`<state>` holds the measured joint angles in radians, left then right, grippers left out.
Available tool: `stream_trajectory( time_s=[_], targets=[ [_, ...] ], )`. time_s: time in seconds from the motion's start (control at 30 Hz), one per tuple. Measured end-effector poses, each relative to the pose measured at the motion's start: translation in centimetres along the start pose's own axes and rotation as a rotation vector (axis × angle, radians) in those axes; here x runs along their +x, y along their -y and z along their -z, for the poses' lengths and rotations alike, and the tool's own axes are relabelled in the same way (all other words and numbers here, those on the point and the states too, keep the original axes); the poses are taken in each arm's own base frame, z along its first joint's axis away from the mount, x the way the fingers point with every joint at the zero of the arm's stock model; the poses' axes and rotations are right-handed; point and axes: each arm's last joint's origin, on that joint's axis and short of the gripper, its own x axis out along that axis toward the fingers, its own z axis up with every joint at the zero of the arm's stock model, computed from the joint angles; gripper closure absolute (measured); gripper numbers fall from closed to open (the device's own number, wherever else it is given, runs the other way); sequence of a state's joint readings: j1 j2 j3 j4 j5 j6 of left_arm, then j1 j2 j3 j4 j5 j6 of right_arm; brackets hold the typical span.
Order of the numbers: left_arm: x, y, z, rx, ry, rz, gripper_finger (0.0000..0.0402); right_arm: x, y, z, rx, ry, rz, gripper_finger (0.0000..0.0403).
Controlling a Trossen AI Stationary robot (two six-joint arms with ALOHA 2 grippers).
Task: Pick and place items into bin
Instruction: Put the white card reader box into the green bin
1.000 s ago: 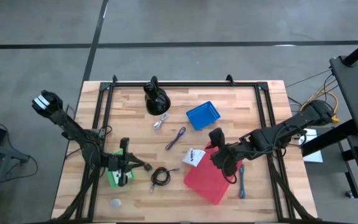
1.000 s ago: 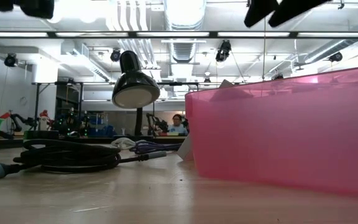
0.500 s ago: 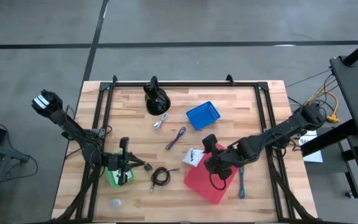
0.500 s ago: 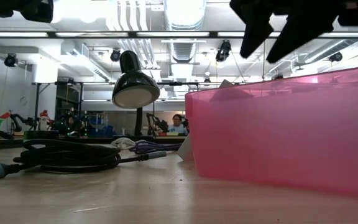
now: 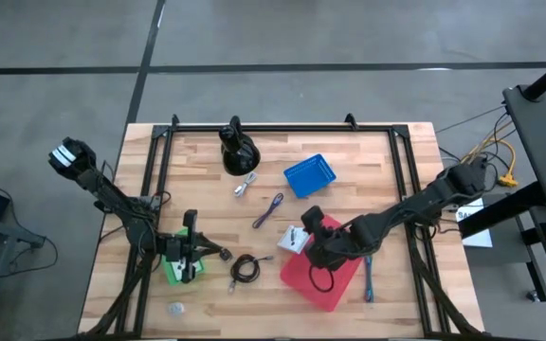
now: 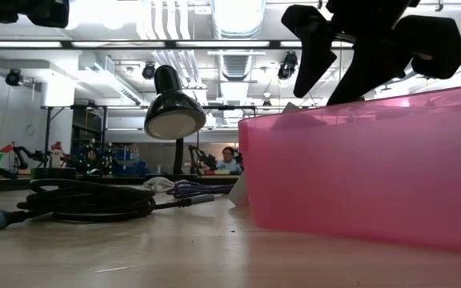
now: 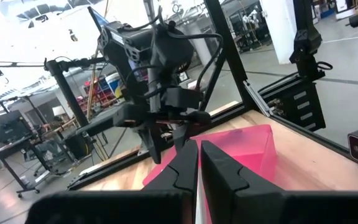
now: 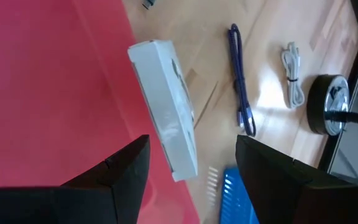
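Note:
The pink bin stands on the table right of centre. A white packet leans on the bin's far-left wall. My right gripper hangs open just above the packet and that wall, slanting down, its fingers either side of the packet without touching it. The low view shows it over the bin's rim. A purple cable, a white bundled cable, a black coiled cable, a blue cable and a grey disc lie loose on the wood. My left gripper waits shut at the near left.
A blue tray and the black rounded stand sit toward the far edge. A green basket lies under my left gripper. Black frame rails run along the table's far and side edges.
My right gripper has come down and toward the table's left, from over the bin's far side to just above the white packet, rolling a little. It has stayed open. In the low view it has sunk toward the bin's rim.

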<state>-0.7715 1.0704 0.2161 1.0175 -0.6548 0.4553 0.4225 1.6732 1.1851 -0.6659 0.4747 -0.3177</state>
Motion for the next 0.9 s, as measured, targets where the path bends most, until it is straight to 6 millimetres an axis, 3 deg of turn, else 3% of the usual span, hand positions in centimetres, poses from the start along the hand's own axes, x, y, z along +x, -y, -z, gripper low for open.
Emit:
stream_trajectory(
  time_s=[0.9],
  targets=[
    [0.0,0.0,0.1,0.01,-0.006,0.002,0.0398,2.2,-0.3,0.1,-0.068,-0.01,0.001,0.0179]
  ],
)
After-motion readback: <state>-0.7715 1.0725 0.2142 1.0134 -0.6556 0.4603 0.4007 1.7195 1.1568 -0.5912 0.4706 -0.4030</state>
